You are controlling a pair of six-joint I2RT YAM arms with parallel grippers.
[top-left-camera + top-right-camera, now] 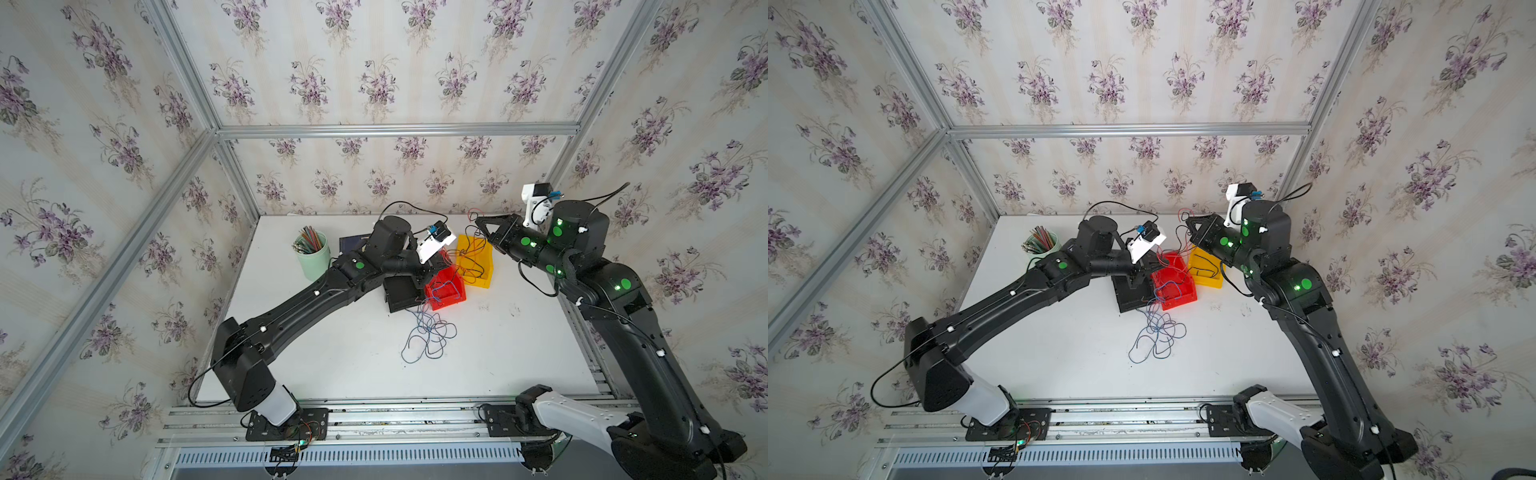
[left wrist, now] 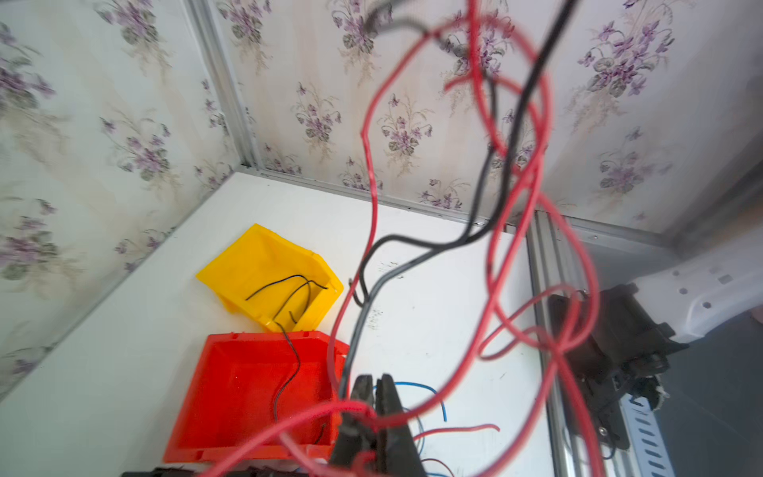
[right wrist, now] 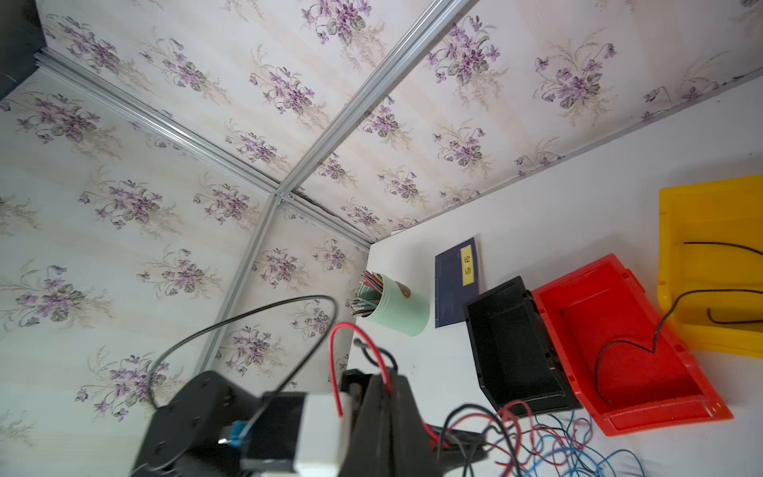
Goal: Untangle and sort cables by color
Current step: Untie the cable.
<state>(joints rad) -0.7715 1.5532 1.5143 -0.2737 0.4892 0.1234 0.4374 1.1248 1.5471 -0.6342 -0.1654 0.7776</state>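
The left hand [image 2: 375,397] over the red bin [image 2: 231,384] and the right hand [image 3: 382,379] beyond it are pinching shut on limp, light red cables [image 2: 373,186] mid-strand.

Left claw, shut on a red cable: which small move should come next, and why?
Probably draw the left claw slowly away from the right claw: both are shut on red cable, and a black cable winds through its loops, so gentle tension may separate them.
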